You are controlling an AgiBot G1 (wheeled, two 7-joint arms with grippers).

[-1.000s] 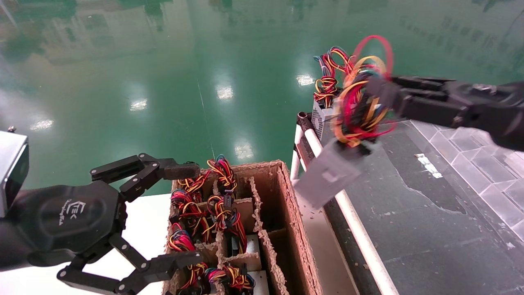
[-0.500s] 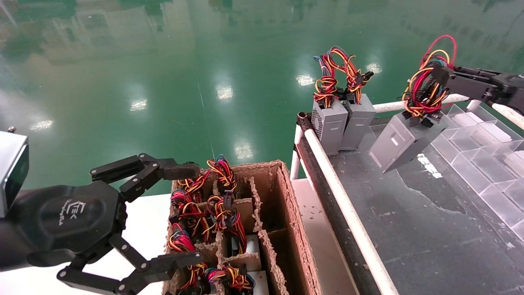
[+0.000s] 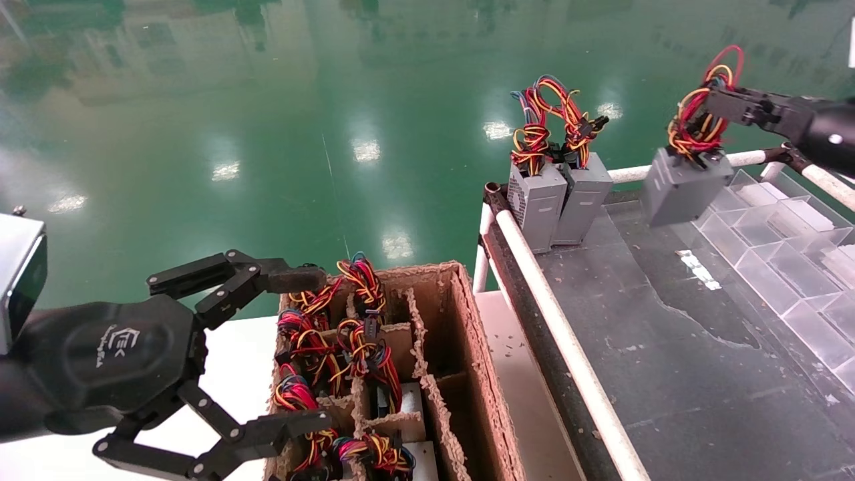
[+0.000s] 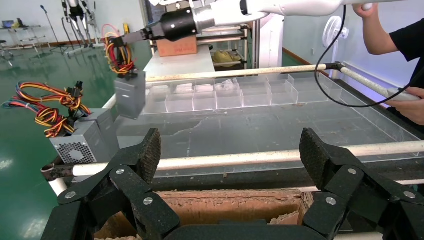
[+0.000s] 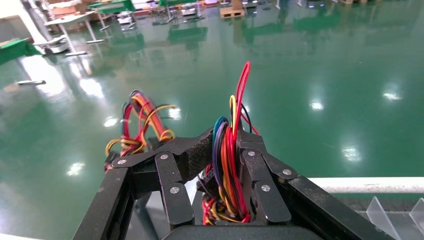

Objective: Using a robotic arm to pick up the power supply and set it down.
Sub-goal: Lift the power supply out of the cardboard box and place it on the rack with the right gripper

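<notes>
The power supply (image 3: 681, 187), a plain grey box topped by red, yellow and orange wires (image 3: 698, 123), hangs in the air over the far side of the dark table (image 3: 668, 347). My right gripper (image 3: 718, 97) is shut on its wire bundle and holds it by the wires alone. The right wrist view shows the gripper (image 5: 225, 145) with the wire bundle (image 5: 227, 165) pinched between its fingers. The left wrist view shows the hanging power supply (image 4: 129, 92) from farther off. My left gripper (image 3: 304, 351) stays open and holds nothing beside the cardboard box (image 3: 467, 347).
Two other grey supplies (image 3: 538, 204) (image 3: 584, 197) stand at the table's far left corner. The divided cardboard box holds several more wire bundles. A white pipe rail (image 3: 568, 341) edges the table. Clear plastic compartments (image 3: 788, 267) line its right side. A person (image 4: 395, 40) stands at the table.
My right gripper carried the power supply from above the table's rail to the right and farther back. The box went from tilted to hanging nearly upright. The left arm stayed still.
</notes>
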